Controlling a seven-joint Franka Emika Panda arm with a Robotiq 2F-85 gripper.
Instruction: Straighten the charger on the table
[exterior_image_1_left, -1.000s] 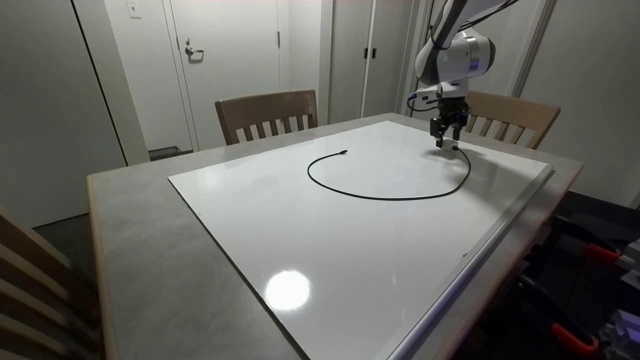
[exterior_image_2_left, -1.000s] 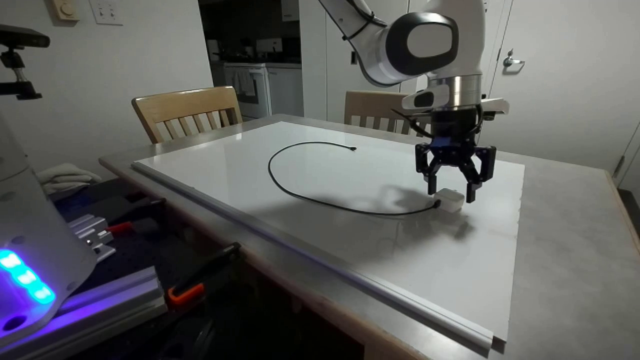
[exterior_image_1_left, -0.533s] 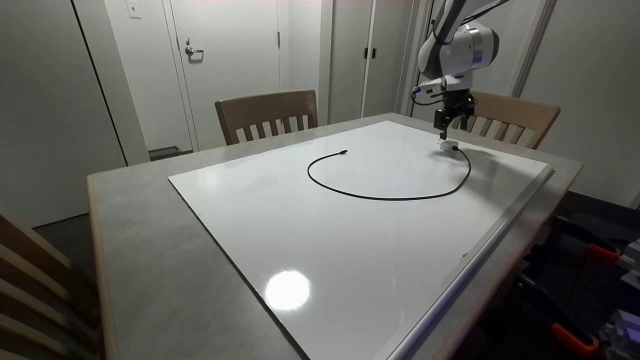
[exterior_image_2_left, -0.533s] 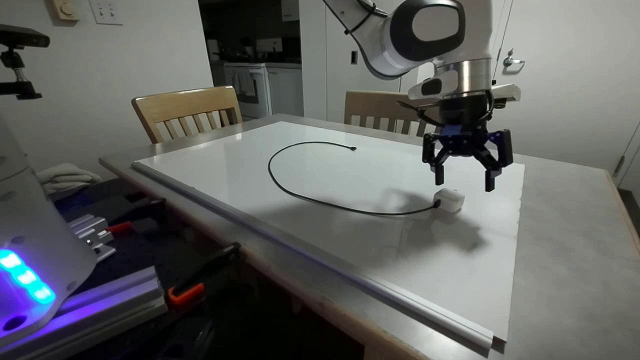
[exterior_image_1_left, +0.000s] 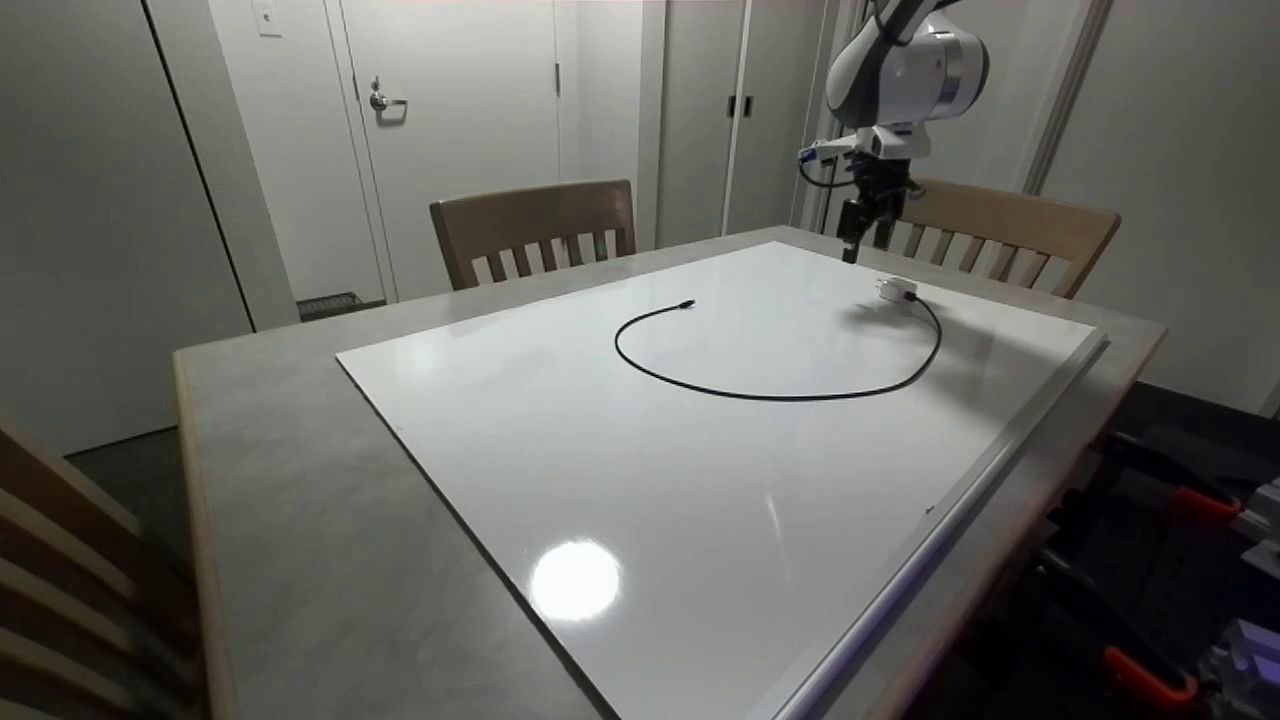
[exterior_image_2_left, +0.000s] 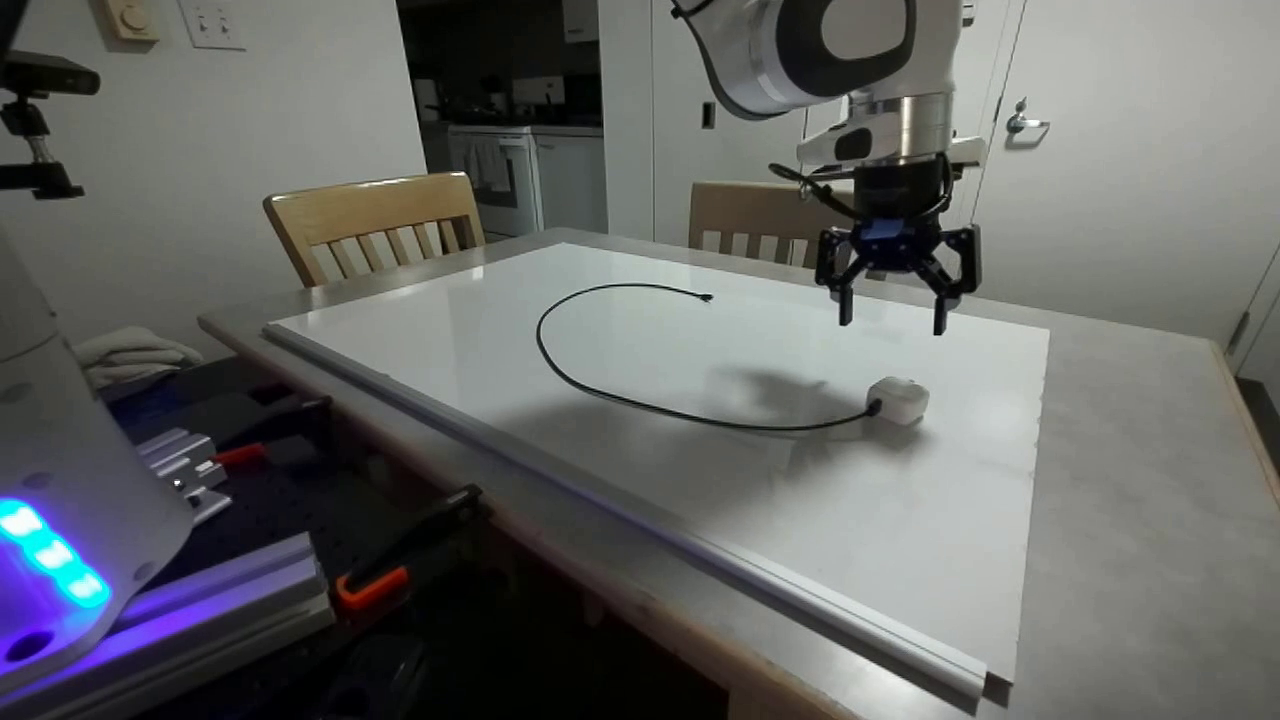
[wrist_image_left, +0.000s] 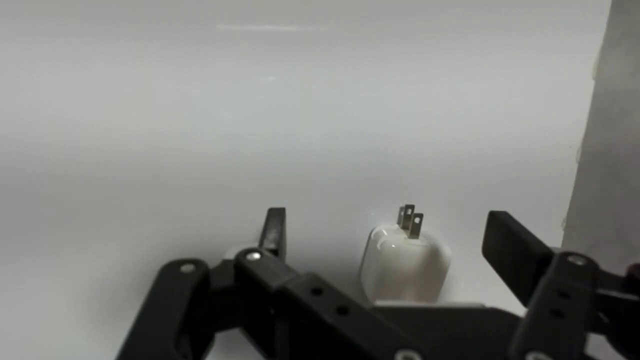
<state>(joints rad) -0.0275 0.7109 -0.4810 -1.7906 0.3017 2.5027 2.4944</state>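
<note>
Your claw (exterior_image_2_left: 893, 326) hung released, its fingers (wrist_image_left: 517, 257) spread well apart, clear above the table (exterior_image_2_left: 1140, 480). In your wrist view the charger's white block (wrist_image_left: 405, 272) appeared between those fingers, and you saw its metal prongs (wrist_image_left: 415, 227) up close there; both exterior views told you that the fingers stood higher than the block, apart from it. Those exterior views alone gave you the black cable (exterior_image_1_left: 790, 398), which ran from the block across the white top (exterior_image_1_left: 560, 460) in one broad curve, not yet straight, and ended in a small plug (exterior_image_1_left: 687, 304). Around the table, wooden chairs (exterior_image_2_left: 375, 210) stood in both exterior views, while a stove (exterior_image_2_left: 515, 180) beyond them showed only in an exterior view.

Compared with a second earlier, when your fingers were down at either side of the block, the claw had risen and its fingers had parted wider. The block and the cable lay where they had before.
</note>
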